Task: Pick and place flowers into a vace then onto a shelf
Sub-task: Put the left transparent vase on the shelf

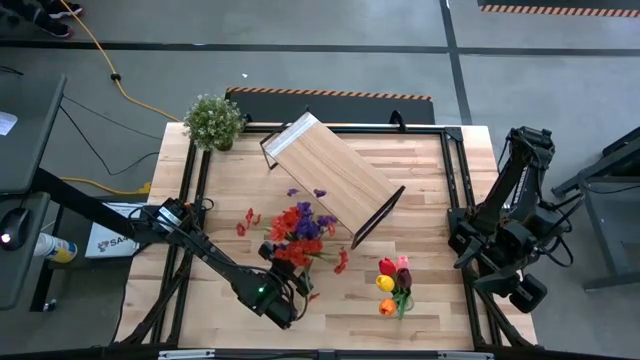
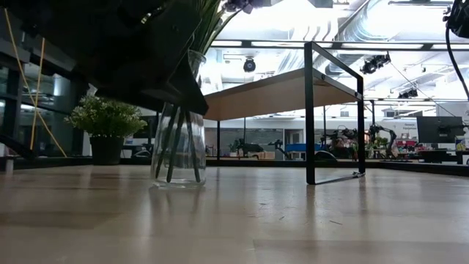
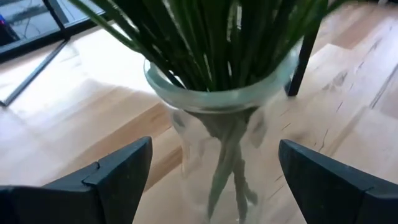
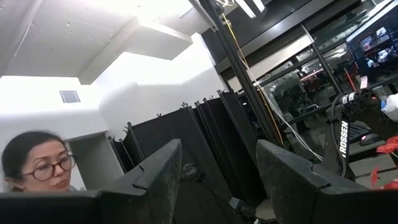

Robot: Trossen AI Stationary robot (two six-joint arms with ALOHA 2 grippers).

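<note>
A clear glass vase [image 3: 217, 118] stands on its base on the table, green stems stuck into it; from above, its red and purple flowers [image 1: 298, 232] hide it. My left gripper [image 3: 214, 149] is open, one finger on either side of the vase's body with a gap to the glass. It shows as a dark mass [image 2: 132, 51] in front of the vase [image 2: 179, 143] in the low view. A bunch of tulips [image 1: 393, 283] lies on the table to the right. The shelf [image 1: 330, 178] stands askew behind the vase. My right gripper [image 4: 217, 168] is open, raised and held away from the table.
A bushy potted plant [image 1: 213, 120] stands at the far left corner. Red and purple blooms spread out above the vase. The right arm [image 1: 505, 235] stands folded at the table's right edge. A person [image 4: 37, 165] shows beyond the table.
</note>
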